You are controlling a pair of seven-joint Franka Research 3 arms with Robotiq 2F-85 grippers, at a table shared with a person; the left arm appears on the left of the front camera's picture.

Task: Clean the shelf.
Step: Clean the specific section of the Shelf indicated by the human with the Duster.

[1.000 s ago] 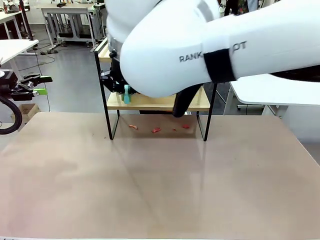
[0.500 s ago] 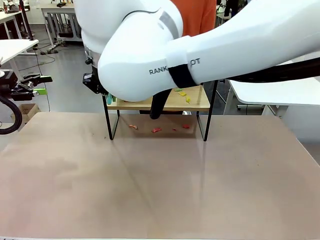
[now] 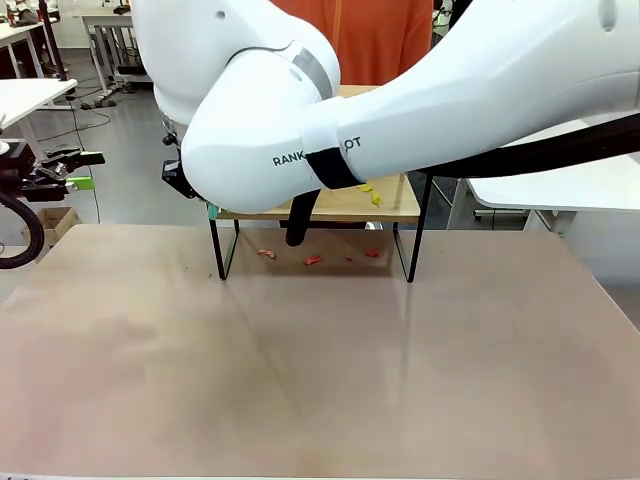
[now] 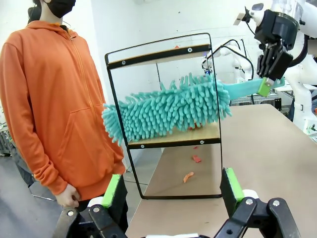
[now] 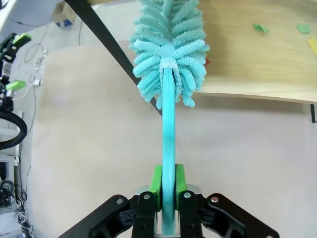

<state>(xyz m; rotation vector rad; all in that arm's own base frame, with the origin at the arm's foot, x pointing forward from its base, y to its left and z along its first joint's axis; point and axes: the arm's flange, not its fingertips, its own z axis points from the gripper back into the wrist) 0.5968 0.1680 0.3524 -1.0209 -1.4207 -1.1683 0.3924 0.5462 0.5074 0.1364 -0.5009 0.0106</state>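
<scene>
The shelf point(image 4: 173, 142) stands at the table's far side, a black frame around two wooden boards, with its lower board point(image 3: 392, 207) carrying yellow and green scraps point(image 5: 258, 28). A teal fluffy duster point(image 4: 168, 109) lies over that lower board near its left end post. My right gripper point(image 5: 168, 196) is shut on the duster handle point(image 5: 168, 129), seen from the side as the right gripper point(image 4: 270, 74). The big right arm point(image 3: 330, 120) hides much of the shelf. My left gripper point(image 4: 173, 198) is open with nothing between its pads, left of the table as the left gripper point(image 3: 86, 170).
Red scraps point(image 3: 313, 260) lie on the tan table point(image 3: 320, 370) under the shelf. A person in an orange hoodie point(image 4: 54, 99) stands right behind the shelf. White tables point(image 3: 540, 185) stand to the right and left.
The right arm has swung left along the shelf, carrying the duster toward the left end. More of the lower board and its scraps shows on the right.
</scene>
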